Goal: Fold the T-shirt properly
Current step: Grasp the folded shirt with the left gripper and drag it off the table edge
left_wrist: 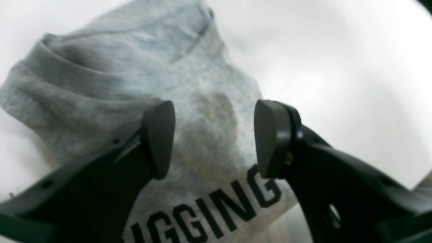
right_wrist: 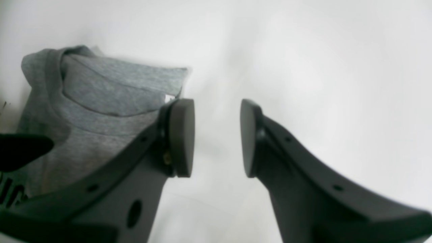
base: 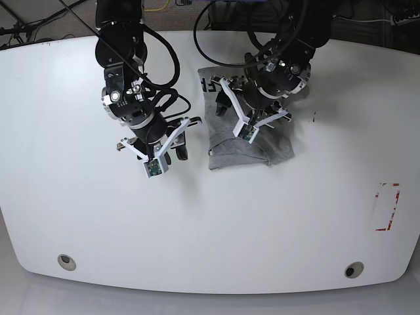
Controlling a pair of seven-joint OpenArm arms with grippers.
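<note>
The grey T-shirt (base: 252, 152) lies bunched in a rough folded shape on the white table, right of centre in the base view. Dark block lettering shows at its far left corner. My left gripper (base: 252, 111) hovers over the T-shirt (left_wrist: 101, 84), open. Its fingers (left_wrist: 158, 138) straddle cloth just above the printed letters and hold nothing. My right gripper (base: 163, 141) is open over bare table, just left of the T-shirt. In the right wrist view the T-shirt's collar (right_wrist: 101, 101) lies left of the gripper (right_wrist: 216, 138), whose pads are apart and empty.
The white table (base: 79, 216) reaches all round the shirt. A red outline mark (base: 387, 207) sits near its right edge. Two round holes (base: 65, 262) show near the front edge. Cables run along the back edge behind both arms.
</note>
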